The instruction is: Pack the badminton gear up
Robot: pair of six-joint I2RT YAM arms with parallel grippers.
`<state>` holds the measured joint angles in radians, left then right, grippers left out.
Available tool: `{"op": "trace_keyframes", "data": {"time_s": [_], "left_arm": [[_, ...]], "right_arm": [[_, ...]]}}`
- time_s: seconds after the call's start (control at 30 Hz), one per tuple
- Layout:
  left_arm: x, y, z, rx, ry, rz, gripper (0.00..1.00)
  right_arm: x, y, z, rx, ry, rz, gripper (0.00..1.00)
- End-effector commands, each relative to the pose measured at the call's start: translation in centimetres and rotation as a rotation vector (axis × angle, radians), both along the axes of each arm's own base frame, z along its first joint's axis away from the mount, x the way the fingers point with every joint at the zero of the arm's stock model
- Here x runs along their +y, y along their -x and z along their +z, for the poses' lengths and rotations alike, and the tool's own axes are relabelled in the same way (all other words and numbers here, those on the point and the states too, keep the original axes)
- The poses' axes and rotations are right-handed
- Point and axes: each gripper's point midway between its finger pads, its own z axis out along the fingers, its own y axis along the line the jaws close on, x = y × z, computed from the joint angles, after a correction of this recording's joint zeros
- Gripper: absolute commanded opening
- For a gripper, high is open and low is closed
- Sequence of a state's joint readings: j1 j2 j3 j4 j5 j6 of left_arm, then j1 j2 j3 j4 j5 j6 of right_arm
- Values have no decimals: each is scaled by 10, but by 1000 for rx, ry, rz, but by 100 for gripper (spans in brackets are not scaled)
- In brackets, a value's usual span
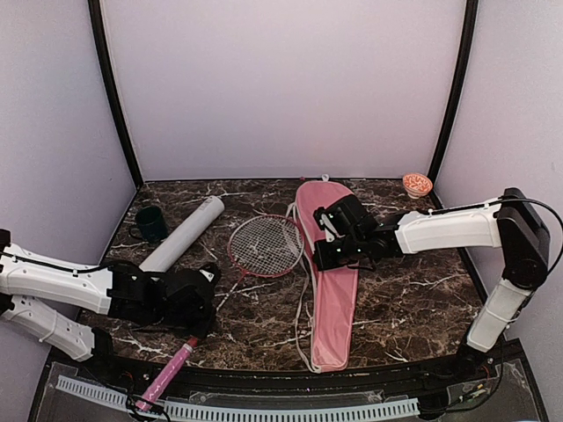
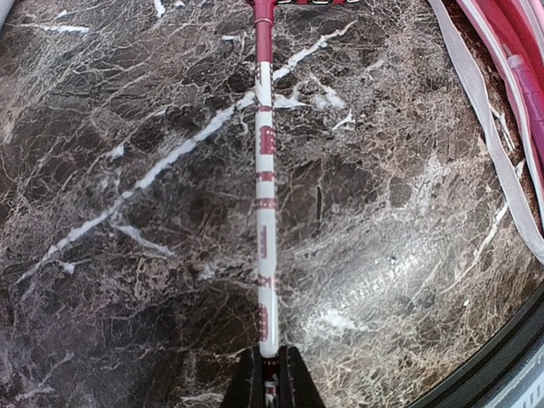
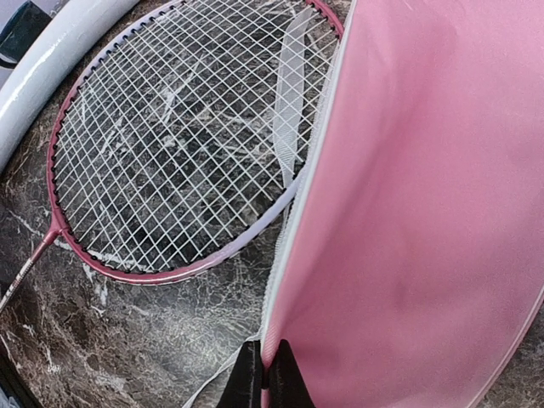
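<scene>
A pink-framed racket (image 1: 266, 246) lies mid-table, its pink handle (image 1: 171, 374) over the near edge. My left gripper (image 1: 201, 297) is shut on its white-and-red shaft (image 2: 265, 170), as the left wrist view (image 2: 270, 378) shows. The pink cover (image 1: 332, 281) lies to the right of the racket head. My right gripper (image 1: 327, 249) is shut on the cover's left zipper edge (image 3: 293, 255), and the right wrist view (image 3: 265, 374) shows it pinched there beside the racket head (image 3: 178, 136). The pale grey tube (image 1: 183, 233) lies at the left. No shuttlecock is in view, and only one racket shows.
A dark green cup (image 1: 149, 224) stands left of the tube. An orange-patterned bowl (image 1: 417, 184) sits at the back right corner. The cover's white strap (image 2: 493, 127) trails on the marble beside the cover. Pale walls close the table at the left, back and right.
</scene>
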<state>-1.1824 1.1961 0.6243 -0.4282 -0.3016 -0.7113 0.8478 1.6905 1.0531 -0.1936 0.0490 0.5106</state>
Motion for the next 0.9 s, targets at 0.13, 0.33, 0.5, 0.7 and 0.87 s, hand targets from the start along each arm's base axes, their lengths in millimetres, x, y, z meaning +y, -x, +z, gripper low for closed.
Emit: {"op": "trace_keyframes", "data": {"time_s": [0.13,0.33,0.5,0.7,0.87], "left_arm": [[-50,-22,28,-71,114,-1,0],[-86,-25,36,-53,236,-26,0],[-106,-28,32,-42,277,-36,0],[-130,-43,34,-77,310,-9,0],[-152,-65,44,-149,325,22,0]], "right_arm": [[35,0,24,-9,-162,110,0],[49,9,25,-4,-190,176,0],[61,18,31,-15,-203,243,0],[70,29,31,-13,-208,318,0],[71,38,30,-10,-199,365,0]]}}
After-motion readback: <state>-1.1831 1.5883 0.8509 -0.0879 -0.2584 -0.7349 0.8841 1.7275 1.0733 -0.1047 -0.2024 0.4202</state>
